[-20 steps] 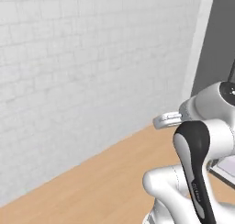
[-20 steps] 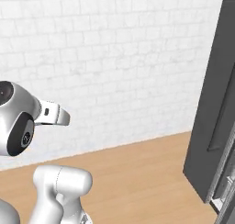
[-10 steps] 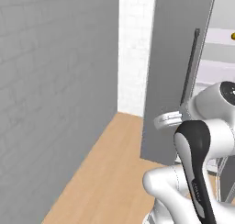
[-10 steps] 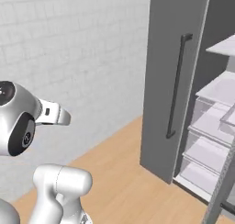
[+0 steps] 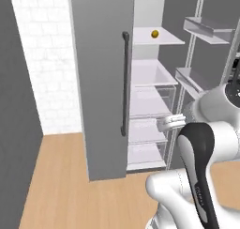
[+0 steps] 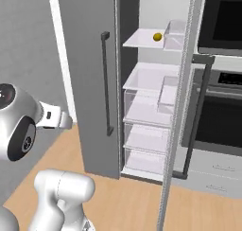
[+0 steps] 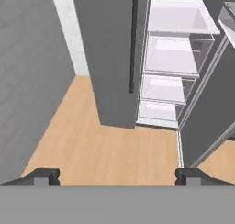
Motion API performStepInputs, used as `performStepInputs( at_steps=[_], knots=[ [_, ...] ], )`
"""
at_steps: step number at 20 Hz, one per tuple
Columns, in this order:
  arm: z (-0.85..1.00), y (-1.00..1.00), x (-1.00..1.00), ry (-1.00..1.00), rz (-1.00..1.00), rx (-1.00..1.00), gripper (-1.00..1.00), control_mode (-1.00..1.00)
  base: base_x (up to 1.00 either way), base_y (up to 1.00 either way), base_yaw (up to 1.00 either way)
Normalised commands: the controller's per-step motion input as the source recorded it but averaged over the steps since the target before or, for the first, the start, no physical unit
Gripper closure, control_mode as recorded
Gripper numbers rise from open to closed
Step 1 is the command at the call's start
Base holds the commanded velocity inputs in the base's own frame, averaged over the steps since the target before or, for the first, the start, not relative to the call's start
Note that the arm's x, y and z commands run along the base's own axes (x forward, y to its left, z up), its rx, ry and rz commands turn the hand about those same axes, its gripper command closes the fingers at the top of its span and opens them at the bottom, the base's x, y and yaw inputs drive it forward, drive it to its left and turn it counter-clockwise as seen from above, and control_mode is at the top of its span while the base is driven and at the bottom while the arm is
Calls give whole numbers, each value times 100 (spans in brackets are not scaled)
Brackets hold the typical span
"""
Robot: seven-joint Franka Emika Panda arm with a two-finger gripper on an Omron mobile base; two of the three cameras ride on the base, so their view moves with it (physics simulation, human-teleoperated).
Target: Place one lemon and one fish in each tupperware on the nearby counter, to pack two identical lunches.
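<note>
A small yellow lemon [image 5: 154, 34] lies on the top white shelf inside the open fridge, also seen in the right base view as the lemon [image 6: 157, 36]. My gripper [image 7: 117, 176] is open, its two dark fingertips [image 7: 41, 176] wide apart with nothing between them. It looks down at the wooden floor in front of the fridge, well short of the shelves. The fish, the tupperware and the counter are out of view.
The fridge's grey left door [image 5: 101, 82] with a dark bar handle [image 6: 106, 83] is closed. The right door [image 6: 182, 107] stands open towards me. Clear drawers [image 7: 165, 87] fill the lower fridge. A black oven [image 6: 222, 107] stands to the right, a white brick wall [image 5: 42, 59] to the left.
The whole picture has swung from the white brick wall to the open fridge, so the base has turned. The arm's pose has not changed and the gripper stays open.
</note>
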Motion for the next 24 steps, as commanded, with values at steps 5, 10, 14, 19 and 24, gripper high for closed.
performStepInputs(
  at_steps=[5,10,14,19,24],
  knots=[
    [0,0,0,0,0,0,-100,100,88,36,-49],
    [0,0,0,0,0,0,-100,100,95,0,-25],
    [0,0,0,0,0,0,-100,100,93,-2,-23],
    [0,0,0,0,0,0,-100,100,53,-27,-18],
    [0,0,0,0,0,0,-100,100,61,-13,-17]
  ],
)
